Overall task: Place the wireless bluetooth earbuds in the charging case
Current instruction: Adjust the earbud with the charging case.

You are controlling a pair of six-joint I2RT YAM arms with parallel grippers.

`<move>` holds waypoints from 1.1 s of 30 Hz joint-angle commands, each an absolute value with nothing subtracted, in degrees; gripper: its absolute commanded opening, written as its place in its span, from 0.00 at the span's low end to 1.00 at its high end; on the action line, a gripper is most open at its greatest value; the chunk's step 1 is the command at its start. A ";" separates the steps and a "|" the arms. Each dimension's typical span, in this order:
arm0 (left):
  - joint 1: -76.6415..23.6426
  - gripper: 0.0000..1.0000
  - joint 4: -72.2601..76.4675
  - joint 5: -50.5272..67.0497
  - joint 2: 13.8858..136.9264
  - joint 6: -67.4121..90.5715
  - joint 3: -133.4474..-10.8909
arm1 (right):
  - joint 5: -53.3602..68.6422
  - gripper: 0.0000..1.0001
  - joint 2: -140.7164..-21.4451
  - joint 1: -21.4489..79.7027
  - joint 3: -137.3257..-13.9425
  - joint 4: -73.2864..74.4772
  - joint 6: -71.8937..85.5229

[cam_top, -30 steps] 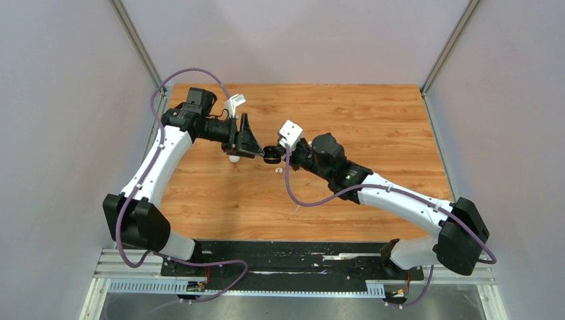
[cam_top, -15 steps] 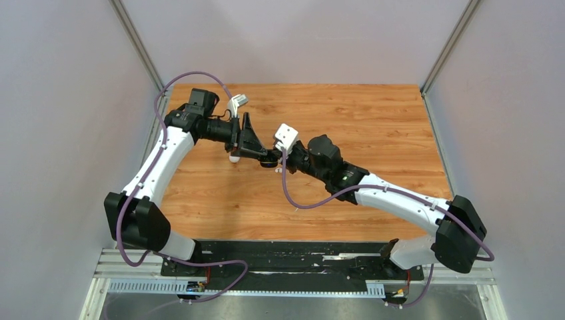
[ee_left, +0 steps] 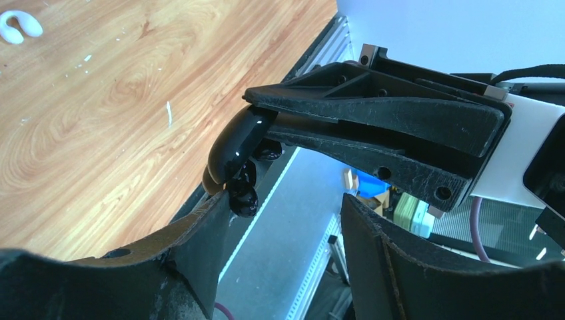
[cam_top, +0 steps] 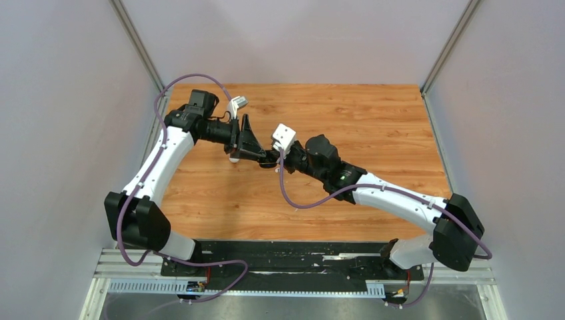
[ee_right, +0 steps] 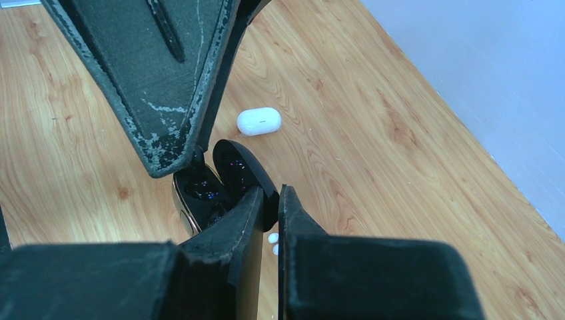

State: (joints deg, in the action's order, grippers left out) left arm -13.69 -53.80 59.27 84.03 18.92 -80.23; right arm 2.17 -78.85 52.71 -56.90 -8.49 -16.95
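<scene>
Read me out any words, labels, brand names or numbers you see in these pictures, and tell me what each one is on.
No readable text in any view.
Too small to read: whatever may be printed on the white tag in the top view.
No marking shows on the white case or on the black charging case.

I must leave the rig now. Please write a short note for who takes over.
Right gripper: fingers shut on the open black case, held off the table.
Left gripper: fingers open, one tip against a black earbud at the case's mouth; seated or not, cannot tell.
White case, shut, and white earbuds lie on the table.
Left to do: seat the black earbud, then the white ones.
</scene>
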 commanded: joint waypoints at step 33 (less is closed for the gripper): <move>-13.97 0.64 -57.22 64.14 84.98 18.93 -80.62 | 0.59 0.00 -81.10 53.58 -59.06 -13.52 -21.05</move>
